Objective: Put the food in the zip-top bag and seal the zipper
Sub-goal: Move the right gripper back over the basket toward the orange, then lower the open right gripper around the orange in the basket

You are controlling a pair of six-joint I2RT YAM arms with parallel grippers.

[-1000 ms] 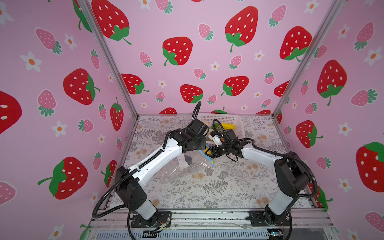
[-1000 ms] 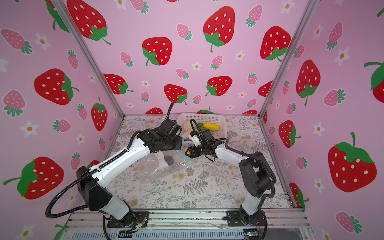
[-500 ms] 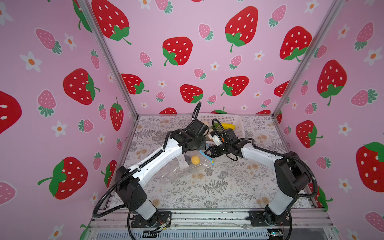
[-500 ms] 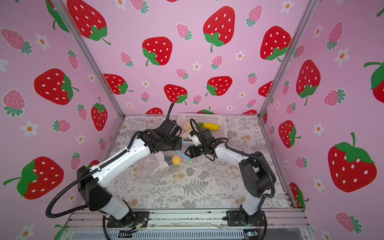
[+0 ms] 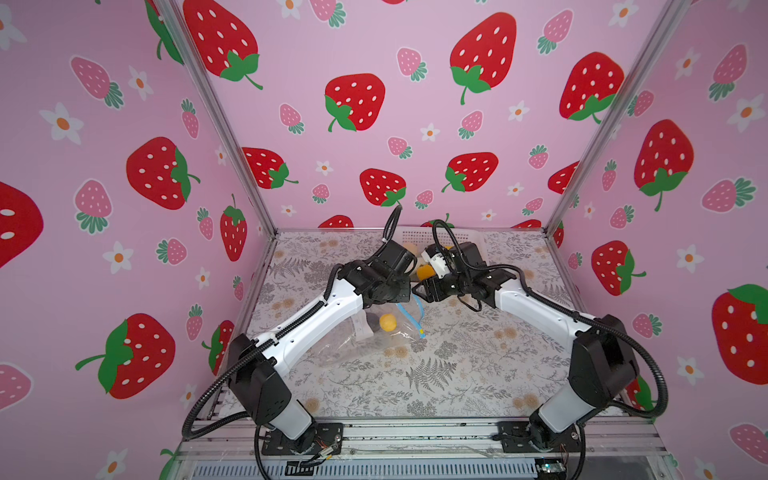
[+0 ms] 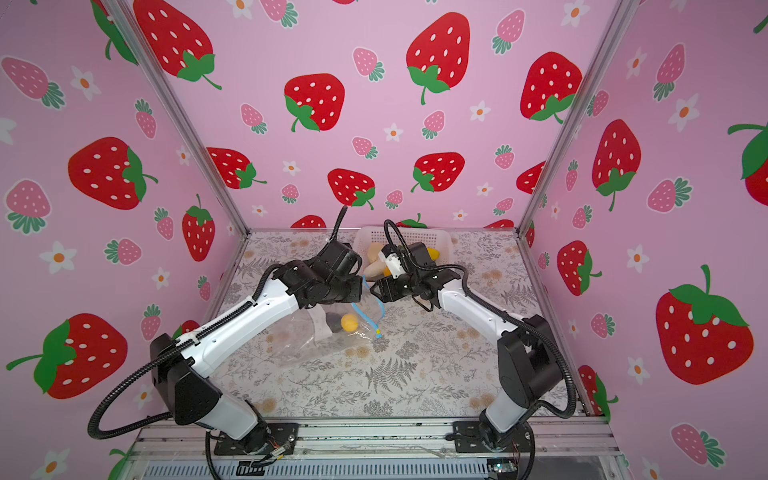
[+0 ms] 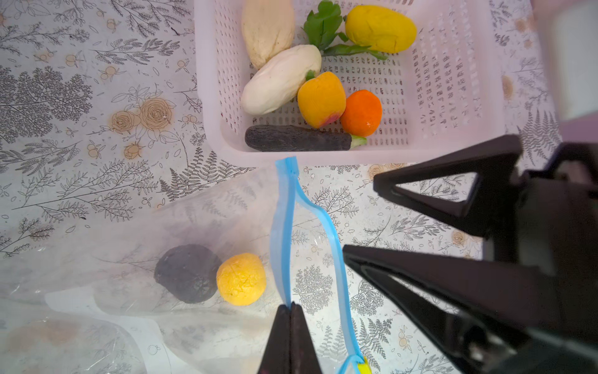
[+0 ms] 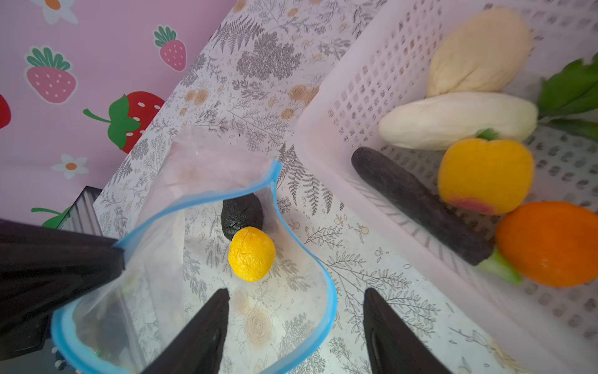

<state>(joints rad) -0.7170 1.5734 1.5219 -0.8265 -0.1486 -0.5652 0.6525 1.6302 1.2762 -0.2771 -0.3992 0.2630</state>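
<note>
On the floral table [image 5: 436, 374], between the two arms, the clear zip-top bag [image 7: 129, 226] lies crumpled on its side. Its mouth is turned toward the white perforated basket [image 7: 323, 158] just beside it. The left gripper [image 7: 290, 307] has its jaws pressed together on one lip of the light blue zipper [image 7: 281, 226], lifting it so the mouth gapes. The other lip curves away and ends at a small yellow tab [image 7: 364, 369], cut off by the wrist view's edge. The right gripper [image 8: 294, 293] hangs over that mouth with jaws spread and nothing between them; whether either finger touches the plastic cannot be told. Inside the bag sit a yellow round fruit [image 8: 251, 253] and, touching it, a dark rounded piece [image 7: 186, 273] dimmed by the film. In the basket lie a beige piece [image 7: 267, 29], a white piece [image 7: 280, 81], green leaves [image 7: 323, 26], a yellow piece [image 7: 380, 29], a yellow-orange fruit [image 7: 321, 98], an orange fruit [image 7: 360, 113] and a dark purple eggplant [image 7: 297, 138]. In both top views the wrists hide both sets of fingertips and most of the basket, and the bag's white label [image 5: 360, 326] shows only as a pale patch.
</note>
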